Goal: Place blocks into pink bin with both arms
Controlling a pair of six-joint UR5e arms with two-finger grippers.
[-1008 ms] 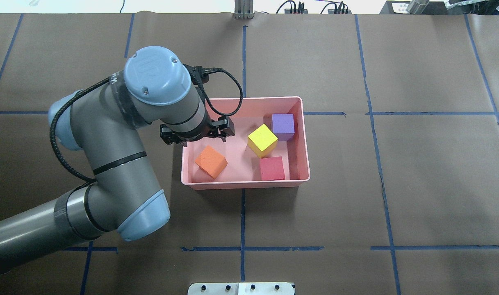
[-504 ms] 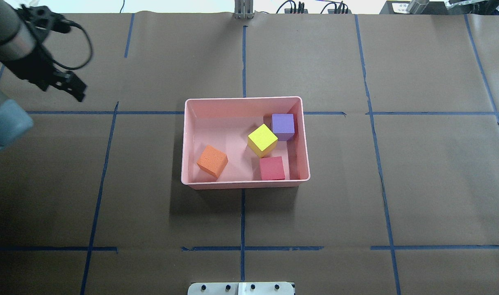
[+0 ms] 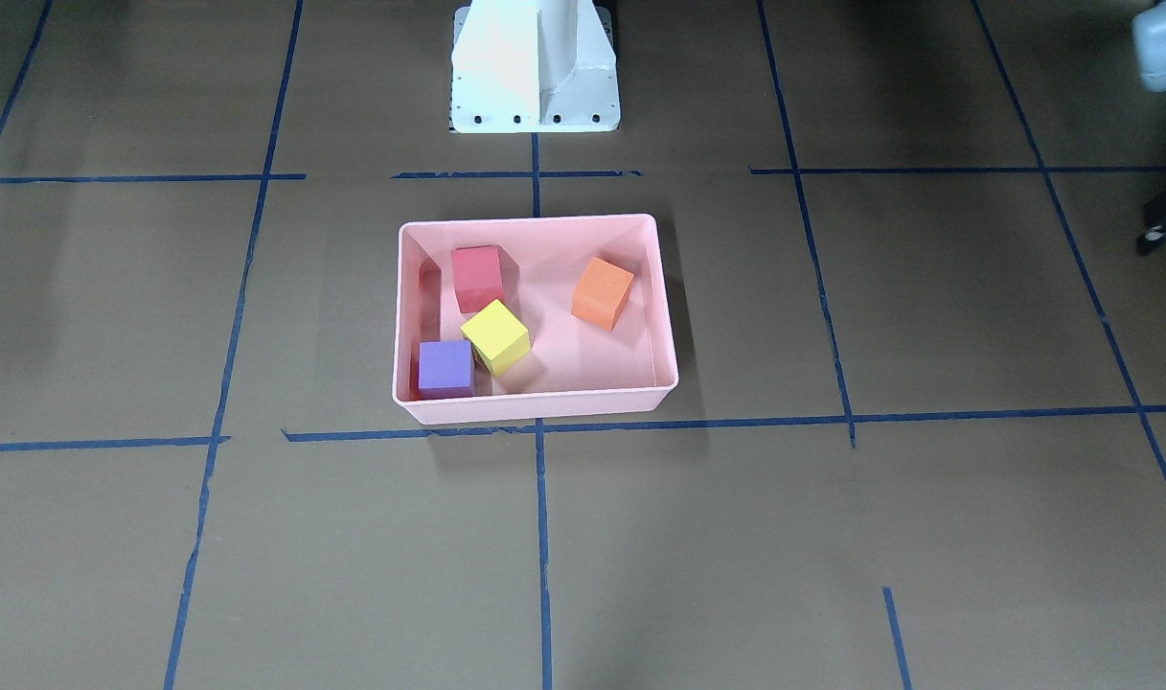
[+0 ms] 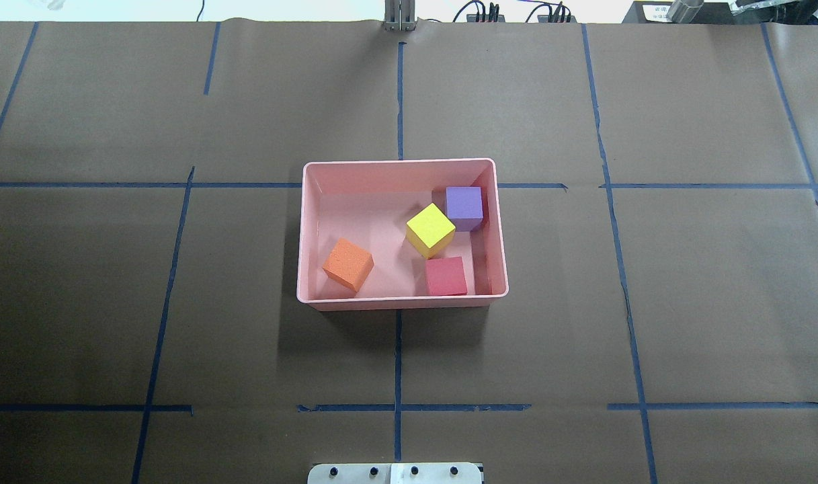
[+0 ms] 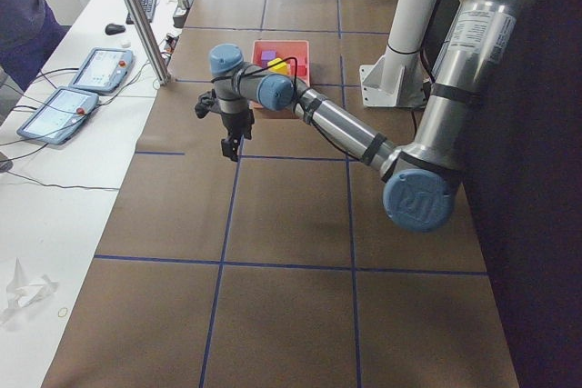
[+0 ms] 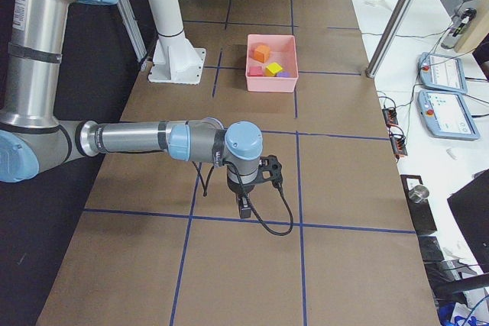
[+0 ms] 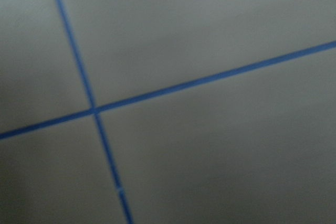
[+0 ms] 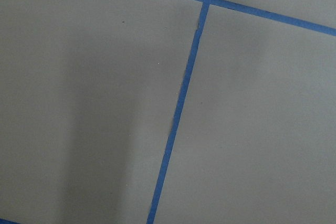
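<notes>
The pink bin (image 4: 398,163) sits mid-table, also in the front view (image 3: 530,221). In it lie the orange block (image 4: 347,264), yellow-green block (image 4: 430,230), purple block (image 4: 464,207) and red block (image 4: 445,275). Neither arm shows in the overhead view. My left gripper (image 5: 229,150) hangs over bare table well to the bin's left; only a black scrap of it shows at the front view's right edge (image 3: 1162,227). My right gripper (image 6: 244,208) hangs over bare table far to the bin's right. Both are open. Both wrist views show only brown paper and blue tape.
The white pedestal base (image 3: 535,67) stands at the robot's edge of the table. Blue tape lines grid the brown paper. A metal post (image 5: 136,15) and teach pendants (image 5: 100,68) stand on the white side table beyond the far edge.
My left arm has pulled away from over the bin, gone left and left the overhead view. The orange block stays in the bin; the other blocks have not moved.
</notes>
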